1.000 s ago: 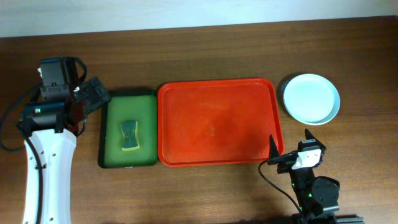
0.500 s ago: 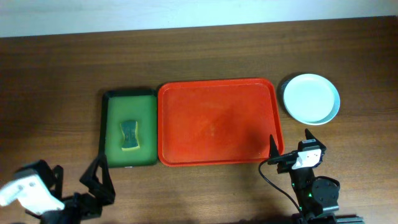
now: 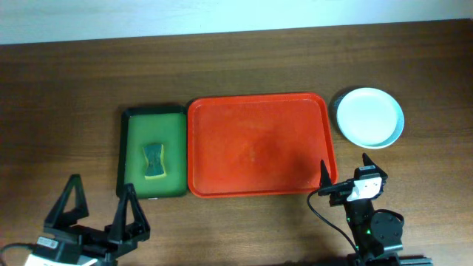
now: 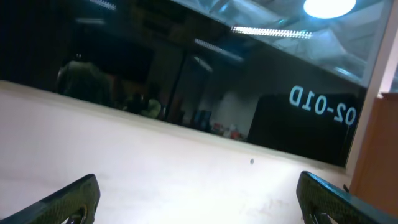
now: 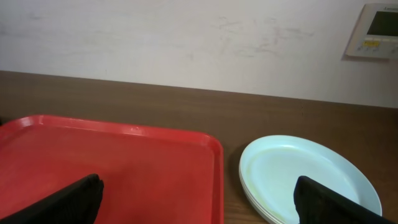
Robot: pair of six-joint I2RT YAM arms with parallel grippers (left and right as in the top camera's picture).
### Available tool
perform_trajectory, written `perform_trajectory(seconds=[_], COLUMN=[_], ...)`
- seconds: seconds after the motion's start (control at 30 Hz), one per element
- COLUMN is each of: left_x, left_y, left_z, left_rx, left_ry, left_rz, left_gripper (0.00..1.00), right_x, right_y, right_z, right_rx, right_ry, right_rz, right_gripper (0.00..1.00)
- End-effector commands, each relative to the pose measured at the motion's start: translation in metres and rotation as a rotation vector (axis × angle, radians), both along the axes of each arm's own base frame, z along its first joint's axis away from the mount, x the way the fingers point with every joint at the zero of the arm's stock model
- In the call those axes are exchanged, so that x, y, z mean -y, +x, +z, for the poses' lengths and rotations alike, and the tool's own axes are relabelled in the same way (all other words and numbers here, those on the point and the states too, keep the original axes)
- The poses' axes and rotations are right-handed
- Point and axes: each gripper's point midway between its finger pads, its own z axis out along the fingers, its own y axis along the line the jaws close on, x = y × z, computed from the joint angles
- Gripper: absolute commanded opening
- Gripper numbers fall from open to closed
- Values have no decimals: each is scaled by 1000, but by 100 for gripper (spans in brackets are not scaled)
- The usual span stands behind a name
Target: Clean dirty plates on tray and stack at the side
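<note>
The red tray (image 3: 257, 145) lies bare in the middle of the table; it also shows at the left of the right wrist view (image 5: 112, 168). The plates (image 3: 369, 117) sit stacked on the wood right of the tray, pale mint-blue on top, and show in the right wrist view (image 5: 305, 177). My right gripper (image 3: 344, 171) is open and empty near the front edge, just below the tray's right corner, its fingertips (image 5: 198, 196) wide apart. My left gripper (image 3: 100, 203) is open and empty at the front left; its wrist view (image 4: 199, 199) points at a wall and dark window.
A dark green tray (image 3: 153, 151) with a yellow-green sponge (image 3: 154, 160) stands against the red tray's left side. A wall thermostat (image 5: 379, 28) hangs behind the table at the right.
My left arm swung from beside the green tray's back left down to the table's front left edge, gripper open throughout. The right arm, tray and plates have not moved.
</note>
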Motion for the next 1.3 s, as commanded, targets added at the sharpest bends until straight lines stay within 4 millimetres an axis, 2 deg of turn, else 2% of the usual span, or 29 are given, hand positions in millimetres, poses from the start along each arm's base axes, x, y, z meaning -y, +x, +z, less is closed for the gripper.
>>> perform_trajectory(seconds=[0.0, 0.03, 0.07, 0.17, 0.27, 0.4, 0.47, 0.53, 0.67, 1.27], left_x=[4, 4, 2, 0, -9, -18, -27, -26, -25, -25], left_y=[17, 25, 41, 73, 85, 88, 89, 88, 88, 88], left_z=[-34, -48, -78, -147, -185, -208, -244, -246, -247, -246], left_rx=[-57, -91, -158, -224, -273, -360, -503, -504, -494, -492], left_ry=[4, 4, 1, -2, -17, -18, 5, 147, 282, 293], left_rz=[-19, -18, -6, 8, 61, 113, 172, 194, 214, 216], left_gripper=[99, 99, 99, 99, 99, 99, 99, 99, 99, 99], right_x=[4, 4, 4, 4, 4, 4, 4, 4, 4, 4], right_y=[0, 0, 0, 0, 0, 0, 0, 0, 0, 0], right_z=[-3, -3, -3, -2, -3, -2, -3, -3, -3, -3], right_rx=[-5, -5, -5, -5, -5, -5, -5, -5, -5, -5], right_ry=[7, 7, 7, 7, 7, 7, 7, 7, 7, 7], right_rz=[-22, -22, -22, -22, -22, -22, -22, -22, -22, -22], right_gripper=[98, 98, 98, 98, 98, 98, 98, 98, 98, 98])
